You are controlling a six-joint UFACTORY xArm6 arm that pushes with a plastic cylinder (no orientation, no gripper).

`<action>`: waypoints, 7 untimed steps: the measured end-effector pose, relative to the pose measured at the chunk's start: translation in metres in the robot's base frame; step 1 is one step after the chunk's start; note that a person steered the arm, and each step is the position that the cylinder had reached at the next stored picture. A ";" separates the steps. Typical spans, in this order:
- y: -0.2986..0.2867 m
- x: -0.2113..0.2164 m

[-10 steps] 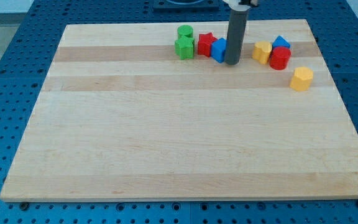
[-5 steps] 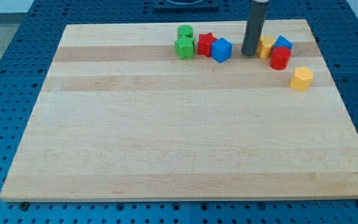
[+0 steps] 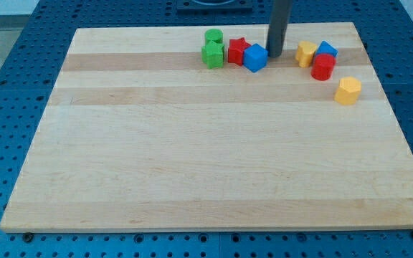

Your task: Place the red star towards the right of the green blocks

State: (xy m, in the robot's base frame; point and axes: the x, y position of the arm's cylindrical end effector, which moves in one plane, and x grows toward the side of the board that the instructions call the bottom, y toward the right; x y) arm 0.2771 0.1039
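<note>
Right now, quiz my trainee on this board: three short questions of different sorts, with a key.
1. True or false: the red star sits on the view's right of the green blocks.
2. Multiple choice: my tip is nearest which block? A) the blue cube B) the yellow block nearest the view's bottom C) the green cylinder
3. Fill in: the star has a green block on its view's left and a ____ cube on its view's right.

Key: 1 true; 2 A, the tip stands just off the cube's right side; 3 blue.
</note>
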 end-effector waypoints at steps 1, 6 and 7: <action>-0.022 0.000; -0.067 0.009; -0.072 0.009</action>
